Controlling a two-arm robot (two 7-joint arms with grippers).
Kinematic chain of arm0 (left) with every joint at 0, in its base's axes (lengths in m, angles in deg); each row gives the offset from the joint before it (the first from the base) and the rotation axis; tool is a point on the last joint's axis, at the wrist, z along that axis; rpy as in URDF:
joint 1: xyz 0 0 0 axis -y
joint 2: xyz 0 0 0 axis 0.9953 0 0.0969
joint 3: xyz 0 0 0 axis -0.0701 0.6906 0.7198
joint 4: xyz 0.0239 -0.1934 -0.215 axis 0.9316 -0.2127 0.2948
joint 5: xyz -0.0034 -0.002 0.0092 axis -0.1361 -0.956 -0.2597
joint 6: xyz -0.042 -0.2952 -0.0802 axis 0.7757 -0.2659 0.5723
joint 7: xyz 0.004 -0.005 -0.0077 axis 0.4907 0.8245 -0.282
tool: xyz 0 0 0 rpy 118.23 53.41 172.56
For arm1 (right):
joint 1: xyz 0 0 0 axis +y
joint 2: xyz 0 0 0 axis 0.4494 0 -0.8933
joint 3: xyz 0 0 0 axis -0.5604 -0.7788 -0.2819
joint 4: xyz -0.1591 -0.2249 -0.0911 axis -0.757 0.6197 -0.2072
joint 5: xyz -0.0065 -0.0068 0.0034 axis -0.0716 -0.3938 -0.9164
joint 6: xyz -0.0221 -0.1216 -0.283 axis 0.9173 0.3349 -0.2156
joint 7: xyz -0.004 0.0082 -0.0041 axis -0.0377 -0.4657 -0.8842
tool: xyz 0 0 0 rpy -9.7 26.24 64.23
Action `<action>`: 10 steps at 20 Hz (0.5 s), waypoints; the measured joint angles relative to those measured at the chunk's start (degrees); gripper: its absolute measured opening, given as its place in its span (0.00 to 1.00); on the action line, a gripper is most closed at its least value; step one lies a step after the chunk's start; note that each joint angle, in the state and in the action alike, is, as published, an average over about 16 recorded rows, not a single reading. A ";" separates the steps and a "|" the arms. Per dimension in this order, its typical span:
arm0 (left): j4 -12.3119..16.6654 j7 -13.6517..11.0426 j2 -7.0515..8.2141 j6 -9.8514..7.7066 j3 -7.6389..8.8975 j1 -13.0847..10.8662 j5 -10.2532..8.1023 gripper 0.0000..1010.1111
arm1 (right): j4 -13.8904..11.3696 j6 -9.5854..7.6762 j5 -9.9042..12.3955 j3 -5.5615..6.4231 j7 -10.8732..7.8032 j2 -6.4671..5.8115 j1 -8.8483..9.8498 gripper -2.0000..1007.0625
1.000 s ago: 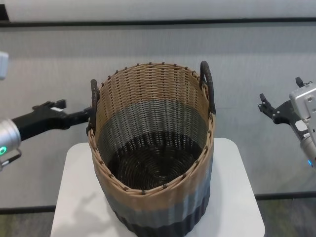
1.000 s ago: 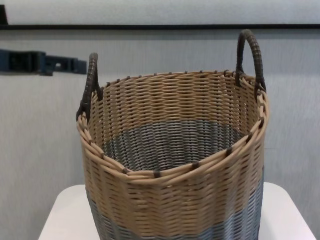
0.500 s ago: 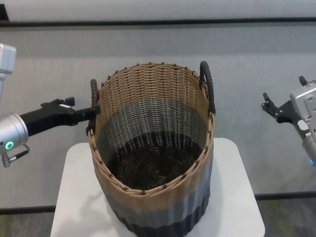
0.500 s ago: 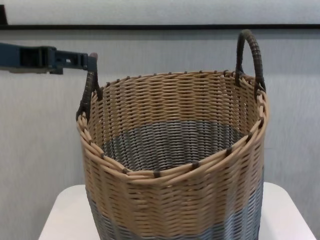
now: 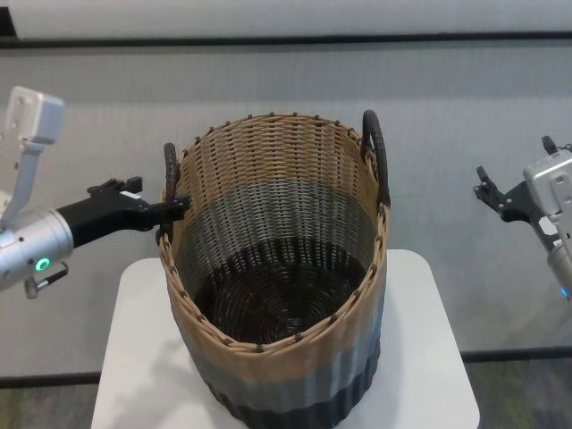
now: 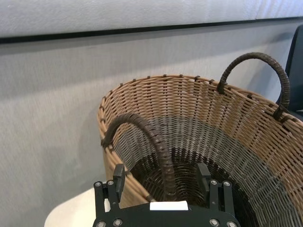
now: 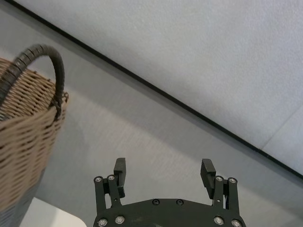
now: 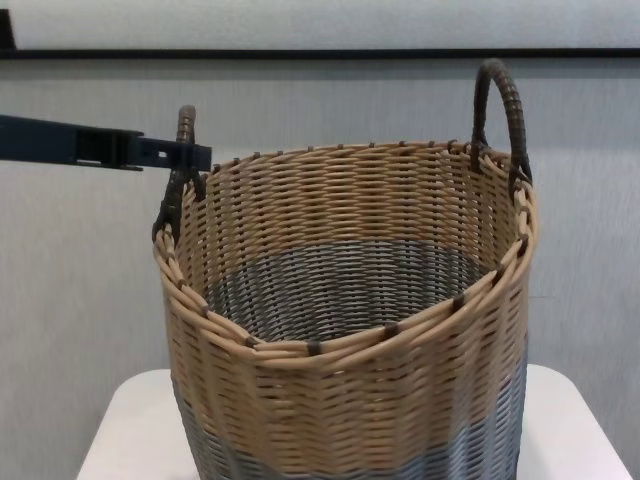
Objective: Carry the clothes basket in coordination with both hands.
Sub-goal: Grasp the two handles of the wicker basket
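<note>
The clothes basket (image 5: pixel 277 268), round wicker banded tan over grey over dark brown, stands upright on a white table (image 5: pixel 134 357). My left gripper (image 5: pixel 174 207) is open, one finger on each side of the basket's left loop handle (image 6: pixel 151 137). The chest view shows the left gripper's fingertips (image 8: pixel 190 155) level with that handle (image 8: pixel 178 185). My right gripper (image 5: pixel 500 183) hangs open in the air well to the right of the right handle (image 5: pixel 377 156), with nothing between its fingers. In the right wrist view the right gripper (image 7: pixel 163 168) is clear of the handle (image 7: pixel 47 54).
A grey wall with a dark horizontal strip (image 5: pixel 286 40) runs behind the basket. The white table's edges (image 8: pixel 120 430) lie just outside the basket's base. Open air lies between the right gripper and the basket.
My left gripper has moved right and slightly down, from beside the left handle to straddling it. The right gripper has hardly moved. The basket has not shifted.
</note>
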State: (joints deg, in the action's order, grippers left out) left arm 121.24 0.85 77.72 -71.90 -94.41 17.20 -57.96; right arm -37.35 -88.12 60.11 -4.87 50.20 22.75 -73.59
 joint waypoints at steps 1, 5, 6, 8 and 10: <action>-0.36 0.14 -0.18 0.43 -0.36 0.26 0.62 0.99 | 0.04 -0.04 -0.11 0.13 -0.09 0.12 0.01 1.00; -1.76 0.75 -1.01 2.10 -1.56 1.14 3.19 0.99 | 0.31 -0.27 -0.42 0.69 -0.43 0.63 0.05 1.00; -2.09 0.89 -1.24 2.51 -1.78 1.31 3.83 0.99 | 0.38 -0.34 -0.49 0.83 -0.51 0.76 0.06 1.00; -2.79 1.19 -1.71 3.32 -2.16 1.63 5.08 0.99 | 0.53 -0.48 -0.63 1.14 -0.69 1.02 0.07 1.00; -3.51 1.56 -2.22 4.12 -2.43 1.93 6.30 0.99 | 0.66 -0.57 -0.77 1.42 -0.87 1.28 0.09 1.00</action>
State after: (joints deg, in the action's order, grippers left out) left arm 117.74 2.41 75.50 -67.78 -96.85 19.13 -51.66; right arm -36.69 -88.69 59.34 -3.44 49.32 24.03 -73.50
